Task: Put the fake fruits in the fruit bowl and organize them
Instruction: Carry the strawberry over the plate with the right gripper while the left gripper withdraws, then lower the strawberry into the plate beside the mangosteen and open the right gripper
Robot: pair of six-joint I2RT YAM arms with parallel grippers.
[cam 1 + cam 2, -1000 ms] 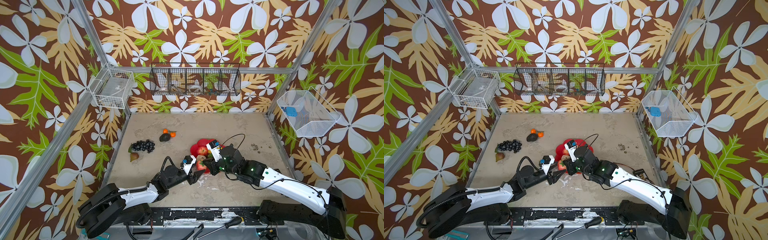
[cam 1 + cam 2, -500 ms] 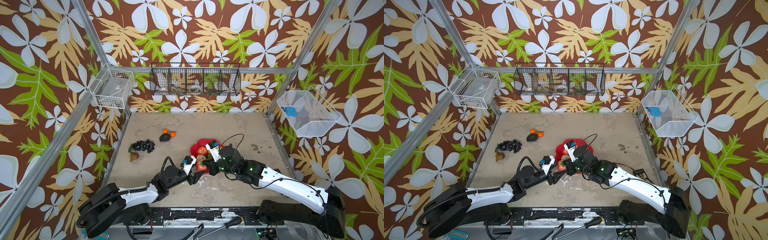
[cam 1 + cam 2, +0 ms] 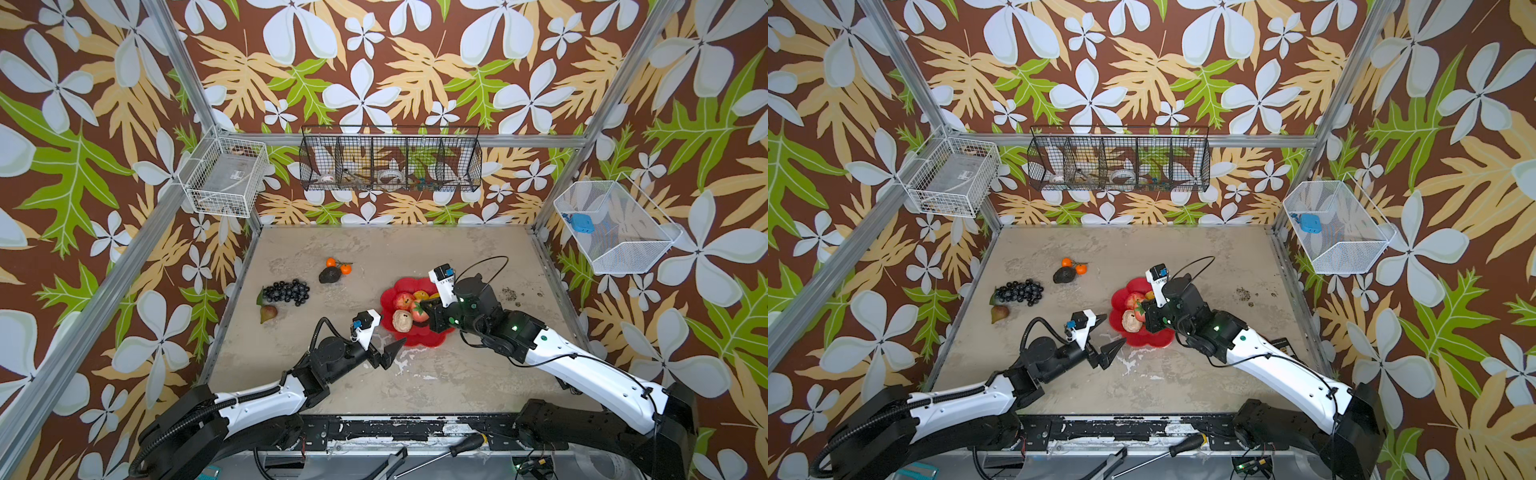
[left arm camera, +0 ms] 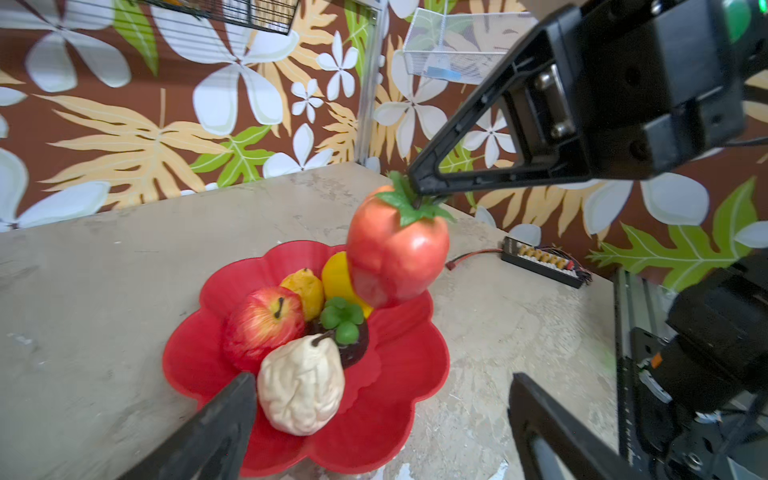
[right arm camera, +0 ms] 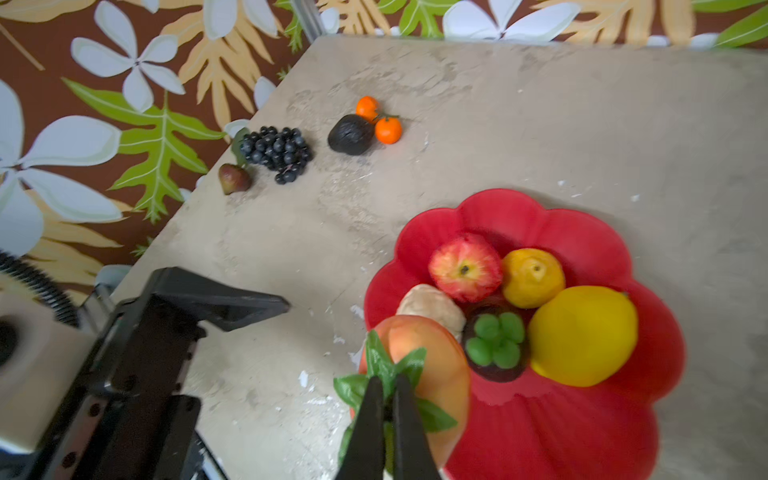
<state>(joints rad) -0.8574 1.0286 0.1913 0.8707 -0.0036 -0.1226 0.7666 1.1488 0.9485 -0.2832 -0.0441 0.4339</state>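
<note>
The red scalloped fruit bowl [image 3: 428, 340] lies at mid-table and holds a red apple [image 5: 465, 266], two yellow lemons [image 5: 582, 332], a cream lumpy piece [image 4: 301, 384] and a dark green-topped piece [image 5: 494, 347]. My right gripper [image 5: 386, 386] is shut on the green leaves of the strawberry [image 4: 397, 257], which hangs over the bowl. My left gripper [image 4: 380, 380] stands open and empty beside the bowl's front-left rim. On the table to the left lie the black grape bunch [image 3: 286, 292], pear [image 3: 268, 312], avocado [image 3: 329, 275] and two stemmed oranges [image 3: 345, 269].
A black wire basket [image 3: 390, 160] hangs on the back wall, with white wire baskets at left [image 3: 226, 178] and right [image 3: 615, 226]. A screwdriver [image 3: 457, 446] lies on the front rail. A black connector board [image 4: 544, 259] sits by the right wall.
My left gripper has opened wide and let go of the strawberry, drawing back slightly. My right gripper has shut on the strawberry's leaves and now carries it alone.
</note>
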